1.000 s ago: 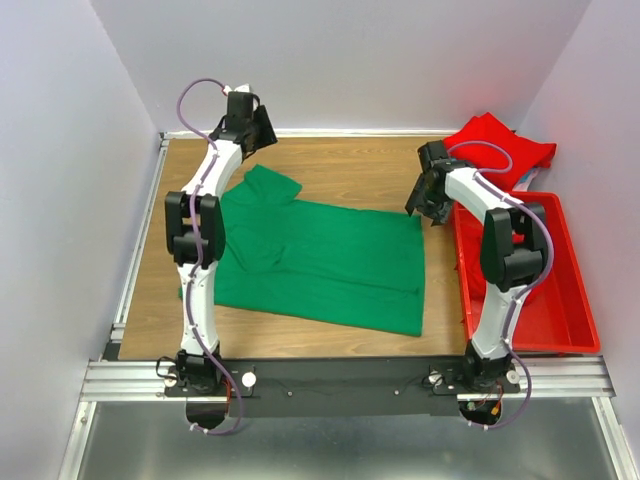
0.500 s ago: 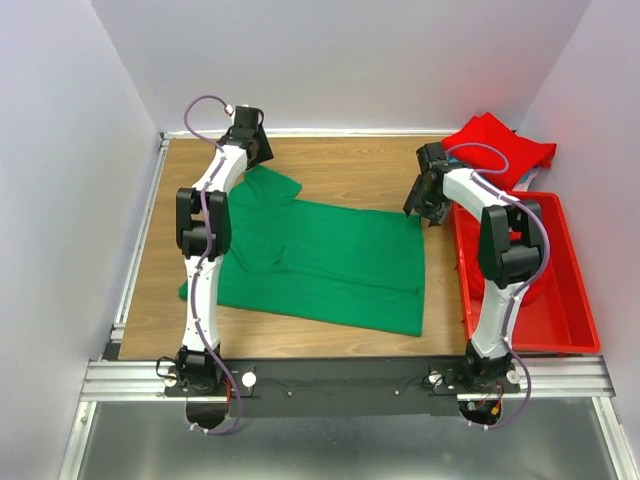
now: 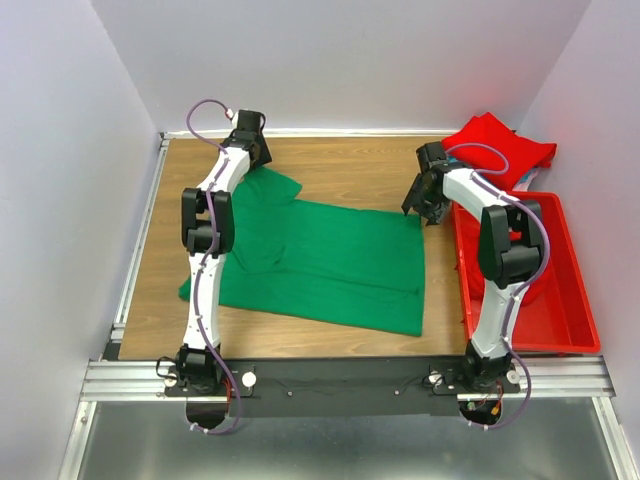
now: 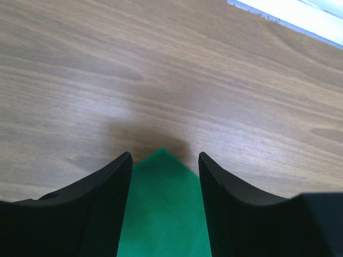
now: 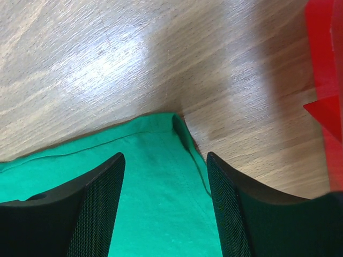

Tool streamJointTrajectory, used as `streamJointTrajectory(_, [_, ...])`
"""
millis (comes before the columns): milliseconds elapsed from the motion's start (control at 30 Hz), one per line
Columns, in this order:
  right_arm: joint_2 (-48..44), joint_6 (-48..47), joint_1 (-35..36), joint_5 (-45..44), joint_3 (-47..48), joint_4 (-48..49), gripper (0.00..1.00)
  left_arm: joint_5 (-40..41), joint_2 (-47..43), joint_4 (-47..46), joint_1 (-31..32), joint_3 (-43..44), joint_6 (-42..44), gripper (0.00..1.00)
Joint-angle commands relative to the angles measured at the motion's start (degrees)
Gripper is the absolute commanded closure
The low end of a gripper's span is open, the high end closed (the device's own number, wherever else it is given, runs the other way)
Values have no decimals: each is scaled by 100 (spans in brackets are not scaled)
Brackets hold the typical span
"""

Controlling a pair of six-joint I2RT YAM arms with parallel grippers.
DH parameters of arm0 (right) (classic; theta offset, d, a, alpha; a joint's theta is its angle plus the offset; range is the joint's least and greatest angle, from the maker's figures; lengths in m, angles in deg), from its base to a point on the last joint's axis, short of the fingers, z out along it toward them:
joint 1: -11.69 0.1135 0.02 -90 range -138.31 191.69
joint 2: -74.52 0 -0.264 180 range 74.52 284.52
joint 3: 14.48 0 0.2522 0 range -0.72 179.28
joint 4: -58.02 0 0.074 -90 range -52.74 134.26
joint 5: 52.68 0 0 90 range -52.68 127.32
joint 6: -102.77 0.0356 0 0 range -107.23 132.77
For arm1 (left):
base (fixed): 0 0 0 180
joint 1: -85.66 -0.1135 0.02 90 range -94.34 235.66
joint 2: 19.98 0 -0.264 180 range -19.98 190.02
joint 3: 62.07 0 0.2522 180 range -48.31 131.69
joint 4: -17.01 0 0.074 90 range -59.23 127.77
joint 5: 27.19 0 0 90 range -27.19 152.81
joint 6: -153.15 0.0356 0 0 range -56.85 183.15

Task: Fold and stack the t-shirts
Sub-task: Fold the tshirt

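Jaws apart over green t-shirt (image 3: 330,260) corners

A bright green soft cotton t-shirt (image 3: 330,262) lies spread flat across the middle of the wooden counter (image 3: 340,175), one short sleeve reaching toward 11 o'clock, hem edge at 3 o'clock. A pointed corner of it shows between the fingers of my left pincer (image 4: 164,156). A red cotton t-shirt (image 3: 497,142) lies crumpled at 1 o'clock, well apart.

No legible text, label or number — not on any surface in view.
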Motion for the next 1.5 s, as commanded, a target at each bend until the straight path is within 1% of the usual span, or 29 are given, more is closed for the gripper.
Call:
streamJointTrajectory(0, [-10,142,-15,73,-81,114,30,233,262,-35,-52,251,2,41])
streamJointTrajectory(267, [-37,239,-15,21,-160,114,30,102,350,-70,-61,278,55,43])
streamJointTrajectory(367, [-54,291,-15,-23,-169,114,30,-21,403,-70,-61,313,64,51])
streamJointTrajectory(400, [-28,318,-15,-49,-169,114,30,-109,447,-87,-52,356,81,58])
streamJointTrajectory(433, [-28,335,-15,-67,-169,114,30,-110,447,-87,-52,357,90,58])
streamJointTrajectory(467, [-19,327,-6,-85,-169,123,30,-127,447,-87,-52,357,90,66])
streamJointTrajectory(500, [-10,335,-15,-120,-169,123,30,-153,447,-87,-35,365,107,70])
streamJointTrajectory(733, [147,239,-24,-313,-37,228,32,-329,438,-158,-61,313,187,90])
streamJointTrajectory(867, [332,186,-15,-357,112,307,39,-522,368,-315,-122,155,187,100])
streamJointTrajectory(933, [420,168,-15,-375,183,316,41,-750,333,-395,-158,93,213,100])
streamJointTrajectory(1067, [534,160,-15,-322,192,377,48,-918,263,-465,-202,49,213,100])
streamJointTrajectory(1267, [649,133,-6,-313,148,422,61,-1059,148,-579,-272,-21,204,100])
streamJointTrajectory(1333, [701,116,-15,-305,183,439,73,-1304,87,-623,-307,-30,178,100])
streamJointTrajectory(1367, [719,107,-6,-305,244,431,83,-1357,69,-684,-325,-21,152,100])
streamJointTrajectory(1433, [763,98,-15,-287,384,430,94,-1507,17,-790,-360,22,134,100])
streamJointTrajectory(1467, [780,89,-24,-287,385,430,94,-1559,16,-790,-369,57,108,100])
